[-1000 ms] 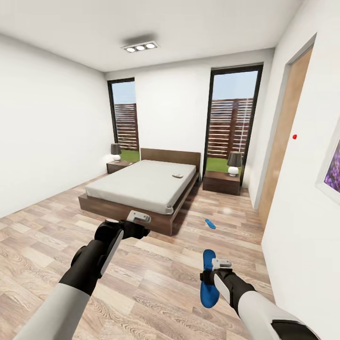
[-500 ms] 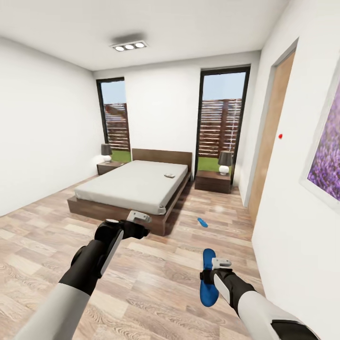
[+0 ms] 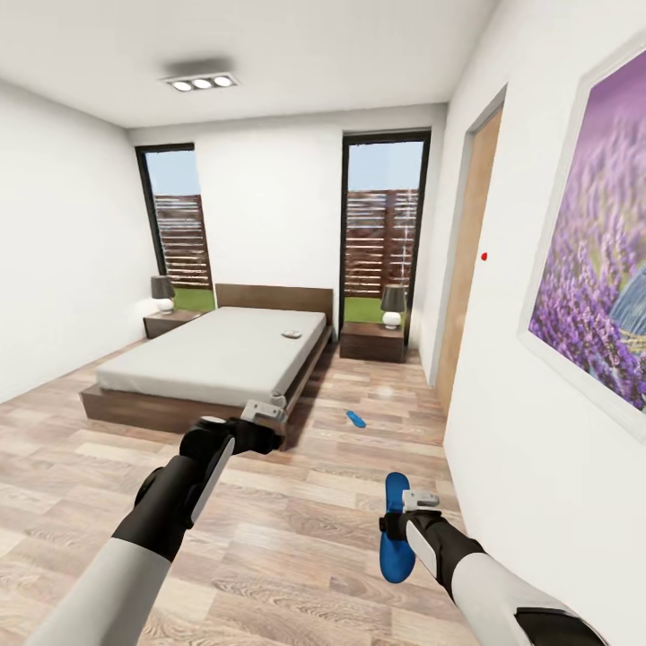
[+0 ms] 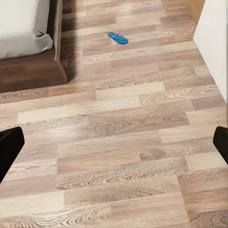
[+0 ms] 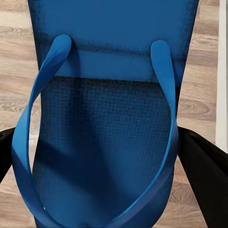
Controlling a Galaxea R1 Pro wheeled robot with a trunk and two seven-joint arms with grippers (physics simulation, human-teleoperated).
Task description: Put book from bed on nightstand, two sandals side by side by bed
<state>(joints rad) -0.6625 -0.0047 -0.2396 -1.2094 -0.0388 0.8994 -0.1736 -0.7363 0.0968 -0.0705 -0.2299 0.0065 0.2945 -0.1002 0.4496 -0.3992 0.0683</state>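
Sandal (image 3: 396, 531) clamped in right gripper (image 3: 403, 519) fingers, lower right; left gripper (image 3: 266, 414) fingers apart. Risks: sandal slips, or lands far from second sandal (image 3: 355, 419) beside bed (image 3: 193, 399); book (image 3: 292, 335) on mattress.

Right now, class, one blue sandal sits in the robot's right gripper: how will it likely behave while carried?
The held sandal is a thin flat sole, so probably light. It juts past the right gripper without sagging, suggesting fair stiffness. Its thin straps look floppy and could snag.
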